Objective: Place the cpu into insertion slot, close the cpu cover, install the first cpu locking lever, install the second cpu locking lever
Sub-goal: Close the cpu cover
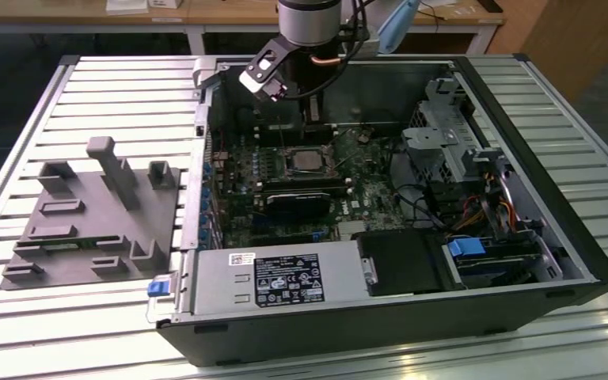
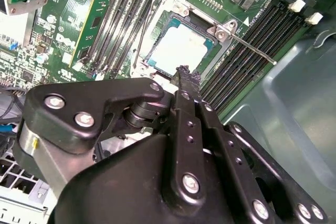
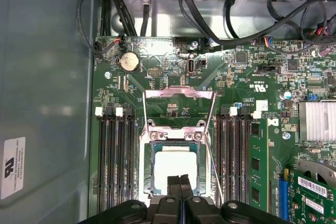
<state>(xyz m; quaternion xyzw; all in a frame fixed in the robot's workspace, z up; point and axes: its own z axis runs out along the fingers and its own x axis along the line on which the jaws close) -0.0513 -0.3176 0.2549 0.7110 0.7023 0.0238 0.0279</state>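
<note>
The cpu lies flat in the insertion slot on the green board, its silver top facing up; it is also seen as cpu and cpu. The cpu cover looks swung back on its hinge end, its window showing the board behind it. A thin lever rod runs along one side of the socket, and another lever rod sticks out over the memory slots. My gripper hangs just above the socket's edge, shut and empty; it also shows as gripper and gripper.
Long memory slots flank the socket on both sides. Black cables cross beyond the board. The case wall stands close by. A grey power-supply box, a drive cage and a grey fixture plate surround the work area.
</note>
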